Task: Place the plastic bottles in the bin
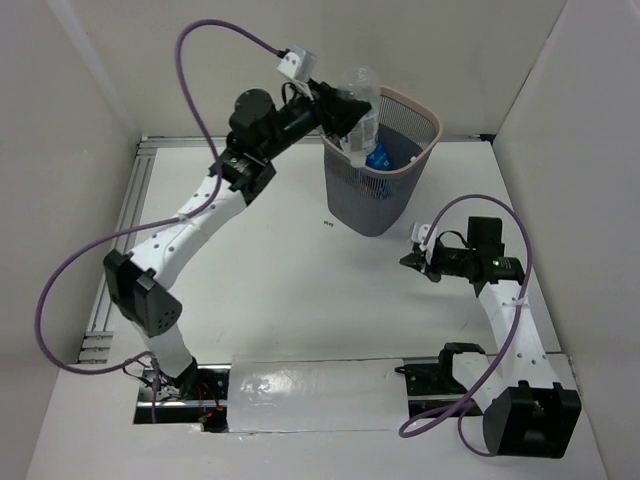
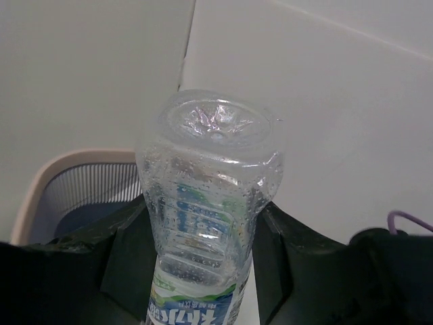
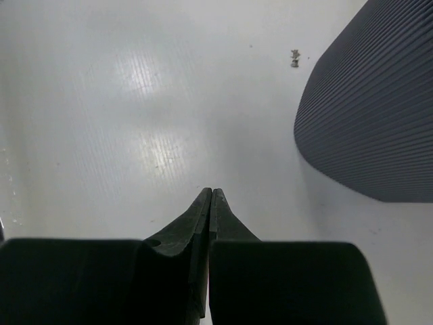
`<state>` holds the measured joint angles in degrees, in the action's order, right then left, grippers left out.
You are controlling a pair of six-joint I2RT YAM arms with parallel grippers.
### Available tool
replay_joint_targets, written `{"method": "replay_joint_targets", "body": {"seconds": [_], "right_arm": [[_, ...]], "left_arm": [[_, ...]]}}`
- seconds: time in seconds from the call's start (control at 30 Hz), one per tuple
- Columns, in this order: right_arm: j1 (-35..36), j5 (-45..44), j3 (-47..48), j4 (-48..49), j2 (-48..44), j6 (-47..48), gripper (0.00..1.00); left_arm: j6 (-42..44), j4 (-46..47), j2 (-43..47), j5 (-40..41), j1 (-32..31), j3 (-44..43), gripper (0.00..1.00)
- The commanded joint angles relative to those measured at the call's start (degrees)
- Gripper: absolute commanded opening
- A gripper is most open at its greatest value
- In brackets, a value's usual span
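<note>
Table [image 1: 300, 290]: white, walled left, right and behind; broad bare surface between the two arms.
Bin [image 1: 385, 205]: upright near the back wall.
Left gripper [image 1: 352, 118]: clamped on a clear bottle [image 1: 364, 92], base end away from the wrist, held over the bin's near-left rim.
Right gripper [image 1: 412, 262]: jaws pressed together, holding nothing, low over the table right of the bin.
Bin contents: blue-labelled bottle [image 1: 380, 156]; the rest cannot be told.
</note>
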<state>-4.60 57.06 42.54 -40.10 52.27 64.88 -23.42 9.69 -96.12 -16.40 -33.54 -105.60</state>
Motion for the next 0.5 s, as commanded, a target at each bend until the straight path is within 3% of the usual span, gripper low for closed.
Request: {"method": "replay_joint_targets", "body": {"seconds": [0.0,0.1,0.13,0.17,0.2,0.23,0.27,0.3,0.33,0.47], "right_arm": [[0.47,-0.28,-0.36,-2.26,-0.42,1.39,0.01],[1.09,-0.98,-1.58,-2.88,-0.42,1.39,0.07],[1.09,-0.98,-1.59,-2.88,-1.11,1.39,0.12],[1.09,-1.85,-2.11,-2.88,-1.64,0.87,0.24],[1.09,-2.65,-2.11,-2.88,-1.65,0.86,0.56],[1.09,-2.65,-2.72,-2.88,-1.65,0.86,0.68],[1.09,-3.18,-2.73,-2.88,-2.17,0.16,0.80],[1.09,-3.79,-3.60,-2.10,-2.17,-0.45,0.93],[1.09,-4.67,-4.30,-0.61,-2.17,-2.98,1.00],[1.09,-7.13,-4.84,2.74,-0.43,-12.40,1.00]], "left_arm": [[-5.23,20.79,-4.24,3.64,-2.06,-0.83,0.13],[-4.72,18.29,-10.74,10.49,-4.16,-7.41,0.16],[-2.44,17.12,-13.54,14.69,-4.77,-9.95,0.24],[-1.46,16.24,-14.70,16.65,-5.56,-10.67,0.29],[-0.32,15.28,-15.67,18.15,-5.57,-11.20,0.32],[0.65,13.18,-16.55,20.95,-6.09,-11.73,0.36],[1.44,12.29,-17.26,21.67,-6.10,-12.25,0.49],[1.45,11.41,-17.79,21.68,-6.10,-12.26,0.78],[2.32,9.31,-18.40,22.46,-6.10,-13.13,1.00],[4.69,5.34,-17.62,19.40,-6.10,-16.65,1.00]]}}
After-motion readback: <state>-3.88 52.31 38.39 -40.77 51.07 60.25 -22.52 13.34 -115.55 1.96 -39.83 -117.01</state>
